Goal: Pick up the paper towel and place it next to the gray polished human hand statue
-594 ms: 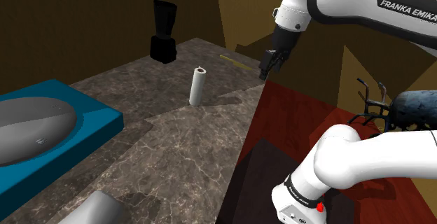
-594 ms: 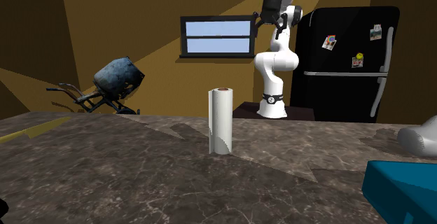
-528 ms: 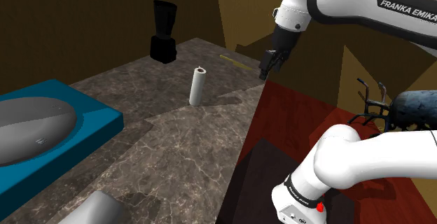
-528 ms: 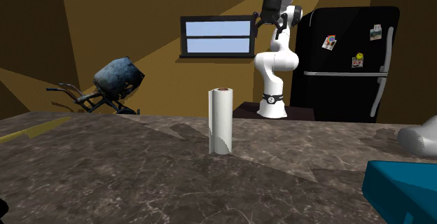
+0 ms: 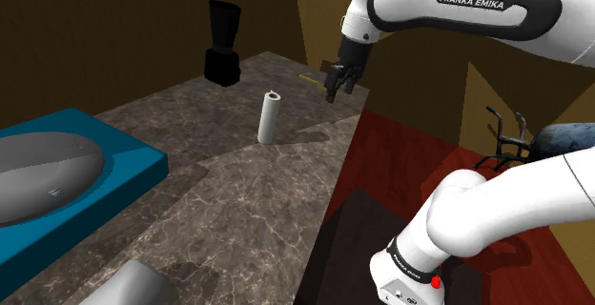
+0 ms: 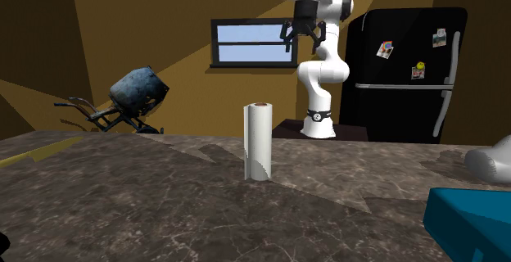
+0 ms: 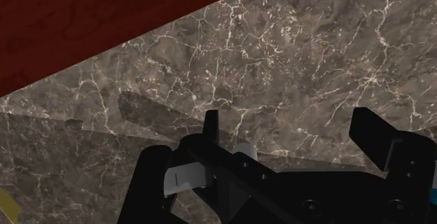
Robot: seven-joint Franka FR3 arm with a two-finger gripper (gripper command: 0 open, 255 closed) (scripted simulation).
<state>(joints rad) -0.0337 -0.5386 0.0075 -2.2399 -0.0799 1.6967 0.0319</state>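
The end effector [image 5: 336, 82] is up in the air with its two fingers spread apart, and it holds nothing. It hangs above the table near the table's edge. It is well away from the paper towel [image 5: 269, 117] and not touching it. The paper towel is a thin white roll that stands straight up on the table [image 5: 238, 193]. I think the roll could tip over if a finger bumps its side on the way in, because it is tall and skinny. Then it might roll off toward the edge. A grey rounded shape [image 6: 491, 159] lies near a blue sink [image 5: 114, 151], well apart from the roll. It may be the hand statue, but I cannot be sure. The table is dark stone with white veins. Around it are brown walls, a window [image 6: 252, 42], a black fridge [image 6: 405, 72], a wheelbarrow [image 6: 131, 97] and a red wood floor [image 5: 410, 151].
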